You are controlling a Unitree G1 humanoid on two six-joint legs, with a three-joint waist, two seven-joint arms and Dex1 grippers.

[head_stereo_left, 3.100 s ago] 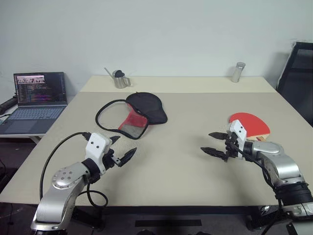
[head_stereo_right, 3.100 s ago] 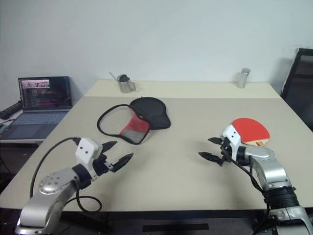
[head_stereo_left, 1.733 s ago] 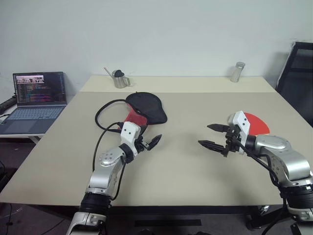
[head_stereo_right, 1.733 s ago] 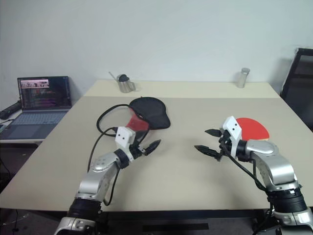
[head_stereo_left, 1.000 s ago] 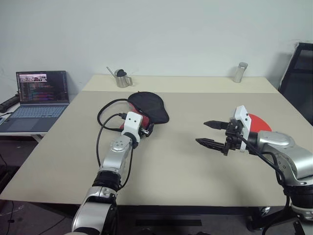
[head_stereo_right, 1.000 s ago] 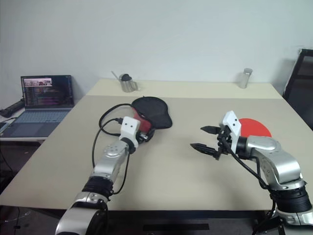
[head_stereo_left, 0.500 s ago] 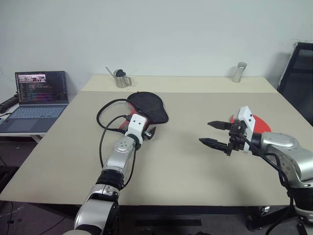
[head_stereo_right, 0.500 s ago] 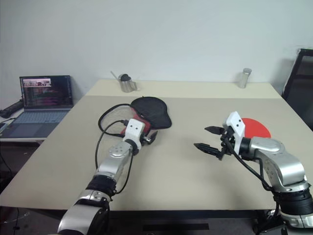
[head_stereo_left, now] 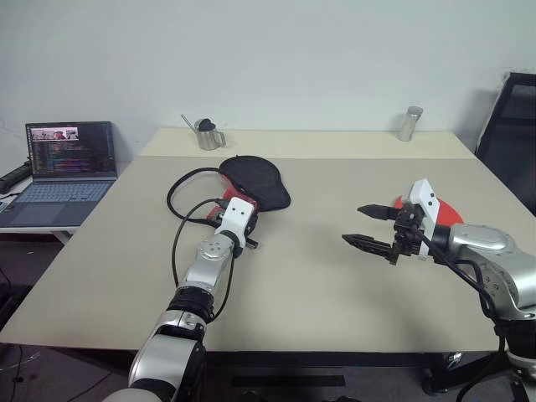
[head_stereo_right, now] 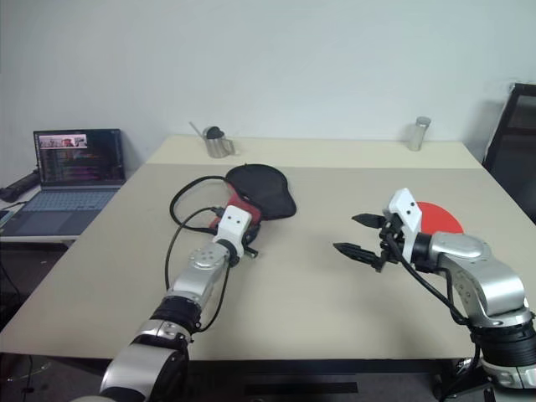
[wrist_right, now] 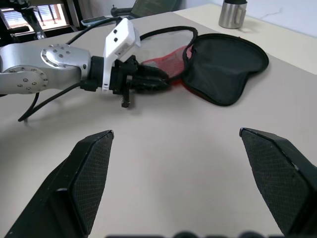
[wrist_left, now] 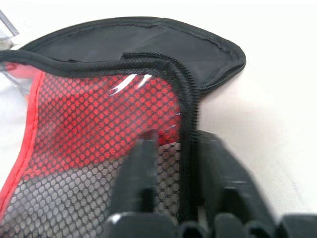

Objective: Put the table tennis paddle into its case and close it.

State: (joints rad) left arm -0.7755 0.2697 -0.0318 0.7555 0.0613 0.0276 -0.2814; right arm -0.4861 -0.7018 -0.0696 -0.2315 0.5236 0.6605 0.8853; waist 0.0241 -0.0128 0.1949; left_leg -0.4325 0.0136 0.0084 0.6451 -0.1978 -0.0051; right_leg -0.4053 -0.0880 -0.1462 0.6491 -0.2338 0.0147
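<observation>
The case (head_stereo_left: 255, 180) lies open on the table's left half, black half flat, red mesh flap (wrist_left: 99, 124) folded toward me. My left gripper (wrist_left: 183, 178) is shut on the flap's black zipper edge (wrist_left: 190, 114), one finger on the mesh and one outside it; the right wrist view shows it (wrist_right: 161, 82) at the red flap. The table tennis paddle (head_stereo_left: 448, 213) lies at the right, its red face partly hidden behind my right wrist, its handle hidden. My right gripper (head_stereo_left: 356, 224) hovers open above the table, left of the paddle, with nothing between its fingers.
An open laptop (head_stereo_left: 63, 167) sits on a side desk at the left. A metal pitcher (head_stereo_left: 205, 134) and a metal tumbler (head_stereo_left: 408, 123) stand at the table's (head_stereo_left: 318, 276) far edge. A black chair (head_stereo_left: 511, 134) is at the right.
My left gripper travelled from the table's front left to the case, open until half a second ago, and has shut on the flap's edge. The right gripper stays open, almost still.
</observation>
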